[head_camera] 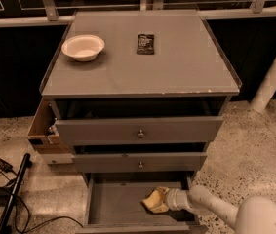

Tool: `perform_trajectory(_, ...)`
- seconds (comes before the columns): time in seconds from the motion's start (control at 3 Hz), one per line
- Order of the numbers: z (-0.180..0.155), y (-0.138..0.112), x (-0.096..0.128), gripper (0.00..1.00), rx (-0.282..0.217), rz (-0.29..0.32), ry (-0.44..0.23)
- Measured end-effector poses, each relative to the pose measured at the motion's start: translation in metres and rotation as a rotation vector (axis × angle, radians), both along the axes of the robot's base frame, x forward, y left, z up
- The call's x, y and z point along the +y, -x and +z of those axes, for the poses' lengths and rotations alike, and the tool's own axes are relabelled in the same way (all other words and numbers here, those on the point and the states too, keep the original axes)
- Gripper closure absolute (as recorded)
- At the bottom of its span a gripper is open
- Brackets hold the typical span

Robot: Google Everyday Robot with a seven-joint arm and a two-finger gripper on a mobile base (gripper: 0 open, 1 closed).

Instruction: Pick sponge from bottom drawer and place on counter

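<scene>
The bottom drawer is pulled open, and its flat grey floor shows. My gripper reaches into it from the right on a white arm and sits low over the floor at the drawer's right middle. A pale-yellow lump at the gripper's tip looks like the sponge, touching or inside the gripper. I cannot separate the two clearly. The counter is the flat grey cabinet top above.
A white bowl and a small dark packet lie on the counter's back half. The two knobbed drawers above are partly pulled out and overhang the bottom drawer. A cardboard box stands at the cabinet's left. Cables and a dark pole lie on the floor at the left.
</scene>
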State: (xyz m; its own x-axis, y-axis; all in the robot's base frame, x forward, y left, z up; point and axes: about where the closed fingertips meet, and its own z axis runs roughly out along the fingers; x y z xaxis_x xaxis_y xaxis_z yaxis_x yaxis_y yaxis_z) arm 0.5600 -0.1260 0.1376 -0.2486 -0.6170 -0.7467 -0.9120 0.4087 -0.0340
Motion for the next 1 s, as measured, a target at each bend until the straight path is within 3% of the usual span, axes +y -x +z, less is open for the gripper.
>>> perform_trajectory(0.67, 0.074, 0.031, -0.015, 1.00, 0.009, 0.126, -0.028)
perform_trajectory(1.0, 0.183, 0.029, -0.030, 1.00, -0.040, 0.169, -0.004)
